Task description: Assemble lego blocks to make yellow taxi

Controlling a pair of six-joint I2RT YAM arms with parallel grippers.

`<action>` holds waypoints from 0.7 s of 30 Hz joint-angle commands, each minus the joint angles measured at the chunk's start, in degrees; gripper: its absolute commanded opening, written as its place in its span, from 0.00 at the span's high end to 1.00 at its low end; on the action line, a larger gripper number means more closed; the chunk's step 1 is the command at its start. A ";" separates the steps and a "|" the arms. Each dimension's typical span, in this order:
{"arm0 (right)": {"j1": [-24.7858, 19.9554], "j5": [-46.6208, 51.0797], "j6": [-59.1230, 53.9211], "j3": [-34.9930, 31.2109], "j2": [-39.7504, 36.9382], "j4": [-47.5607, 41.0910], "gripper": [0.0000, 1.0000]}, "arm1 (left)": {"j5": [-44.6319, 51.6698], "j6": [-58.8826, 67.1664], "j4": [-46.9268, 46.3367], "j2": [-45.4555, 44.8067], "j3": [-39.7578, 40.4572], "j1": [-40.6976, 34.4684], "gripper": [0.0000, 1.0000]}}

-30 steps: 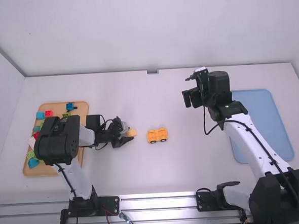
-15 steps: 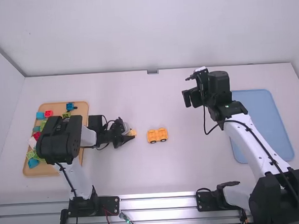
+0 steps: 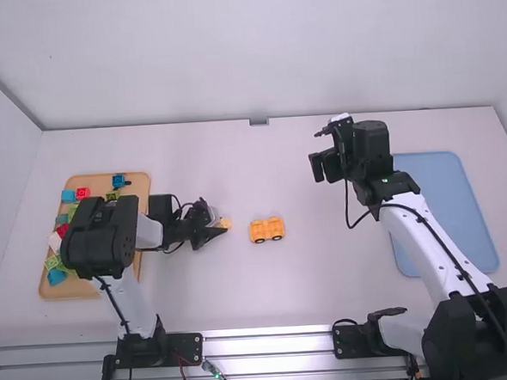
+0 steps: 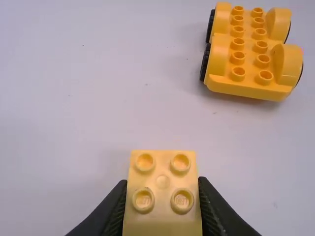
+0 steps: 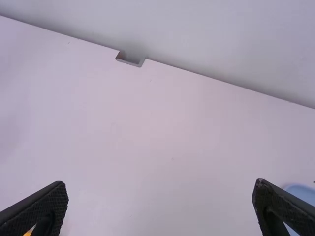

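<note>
White table [image 3: 243,294] — left wrist view shows a four-studded yellow block [image 4: 162,196].

Looks like a robotics lab, test cell setup. Left arm [image 3: 130,311] and right arm [image 3: 419,247] at a metal rail [image 3: 280,344] along frame bottom, exposed wiring [image 3: 215,371], white counter [image 3: 226,299], bare pale wall [image 3: 254,52] across the top.
</note>
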 commanded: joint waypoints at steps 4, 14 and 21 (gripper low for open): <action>0.13 0.28 0.11 1.79 0.33 0.09 0.01 | -3.67 -1.79 0.74 0.11 -0.96 0.00 0.84; 0.09 -16.74 -21.35 -3.32 0.37 2.03 0.01 | -3.50 -4.37 1.33 -3.89 -0.96 0.00 0.92; -2.60 -40.46 -35.58 -15.98 5.77 15.80 0.01 | -2.71 -4.50 -0.39 -6.14 -0.96 0.00 0.90</action>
